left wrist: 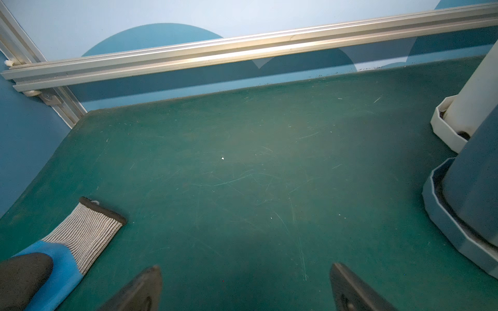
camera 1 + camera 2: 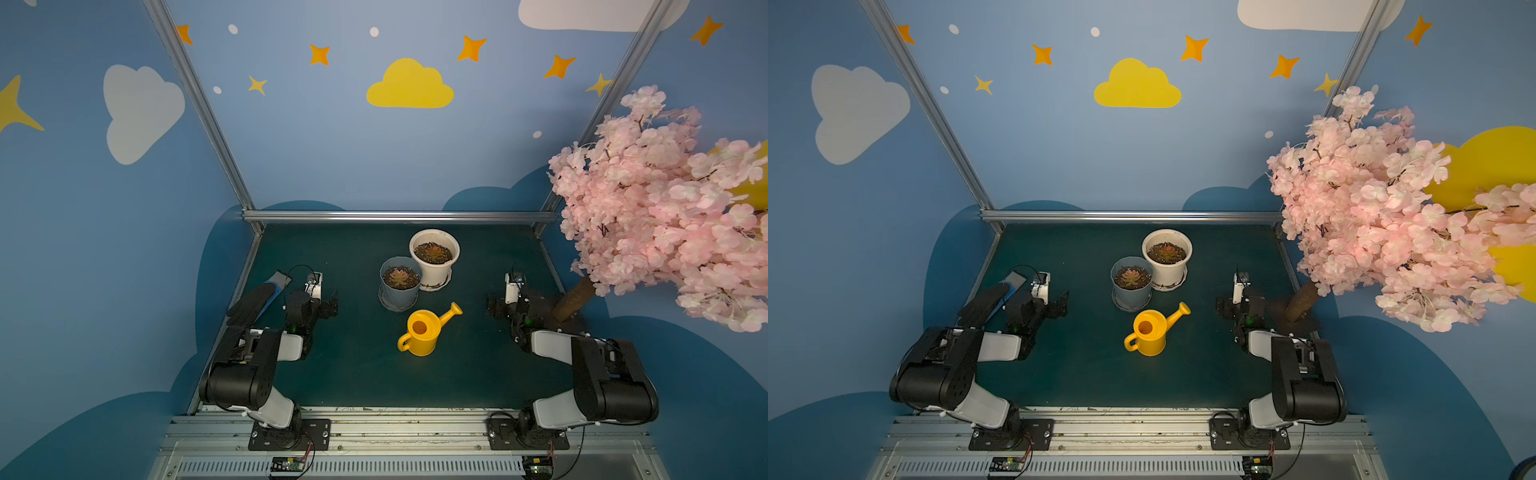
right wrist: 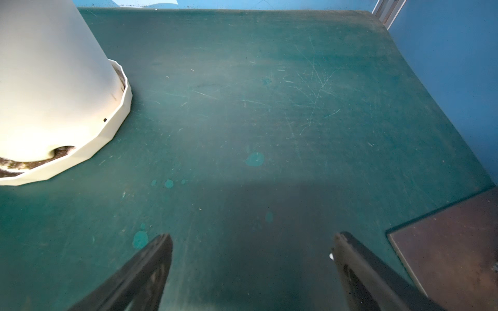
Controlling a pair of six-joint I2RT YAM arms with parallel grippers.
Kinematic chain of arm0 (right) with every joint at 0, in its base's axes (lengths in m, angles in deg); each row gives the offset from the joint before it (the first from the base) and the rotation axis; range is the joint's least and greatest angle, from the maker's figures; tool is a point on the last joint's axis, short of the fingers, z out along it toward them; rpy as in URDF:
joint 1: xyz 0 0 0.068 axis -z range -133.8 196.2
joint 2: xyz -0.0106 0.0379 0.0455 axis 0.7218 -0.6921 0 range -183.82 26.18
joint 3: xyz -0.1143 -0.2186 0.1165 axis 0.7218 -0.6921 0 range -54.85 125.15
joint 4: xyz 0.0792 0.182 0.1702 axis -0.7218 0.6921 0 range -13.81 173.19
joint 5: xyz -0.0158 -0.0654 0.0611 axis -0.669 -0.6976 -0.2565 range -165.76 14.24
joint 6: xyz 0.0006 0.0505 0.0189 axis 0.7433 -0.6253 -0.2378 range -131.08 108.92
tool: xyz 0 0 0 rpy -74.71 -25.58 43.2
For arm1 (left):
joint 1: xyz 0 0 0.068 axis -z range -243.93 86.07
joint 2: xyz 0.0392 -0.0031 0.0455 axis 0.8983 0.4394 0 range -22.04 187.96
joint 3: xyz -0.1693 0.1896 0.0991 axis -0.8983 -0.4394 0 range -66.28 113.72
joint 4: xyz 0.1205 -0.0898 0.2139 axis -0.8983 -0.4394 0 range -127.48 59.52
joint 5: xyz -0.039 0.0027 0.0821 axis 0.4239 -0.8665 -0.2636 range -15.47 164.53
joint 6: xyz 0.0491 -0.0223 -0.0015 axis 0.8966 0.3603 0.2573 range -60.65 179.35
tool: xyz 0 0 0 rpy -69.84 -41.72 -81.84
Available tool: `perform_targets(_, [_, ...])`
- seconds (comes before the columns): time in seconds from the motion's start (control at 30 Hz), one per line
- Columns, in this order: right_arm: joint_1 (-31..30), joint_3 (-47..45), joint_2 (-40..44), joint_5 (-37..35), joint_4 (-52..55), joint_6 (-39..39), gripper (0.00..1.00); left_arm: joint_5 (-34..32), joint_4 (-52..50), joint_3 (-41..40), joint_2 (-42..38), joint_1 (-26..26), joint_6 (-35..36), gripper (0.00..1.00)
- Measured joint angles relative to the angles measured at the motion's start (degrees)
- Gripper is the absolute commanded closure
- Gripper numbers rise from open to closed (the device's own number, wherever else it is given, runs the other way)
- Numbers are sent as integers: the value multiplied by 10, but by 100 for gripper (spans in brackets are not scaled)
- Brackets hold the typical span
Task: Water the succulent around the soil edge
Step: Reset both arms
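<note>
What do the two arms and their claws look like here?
Both the left arm and right arm have bulky black joint housings joined by white shells, bolted to black base plates. Thin black cables loop at the white wrist cameras; a small green light glows on each. The left claw and right claw have tapered black fingers.

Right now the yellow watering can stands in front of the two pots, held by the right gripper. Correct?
No: the watering can stands in front of the blue pot and white pot, but free; the right gripper is open and apart from it, as a top view shows.
</note>
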Motion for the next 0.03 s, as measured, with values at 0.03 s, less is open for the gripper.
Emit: perform_targets(0.03, [0,0,0,0,0,0,2,0,0,0,0,0,0,0])
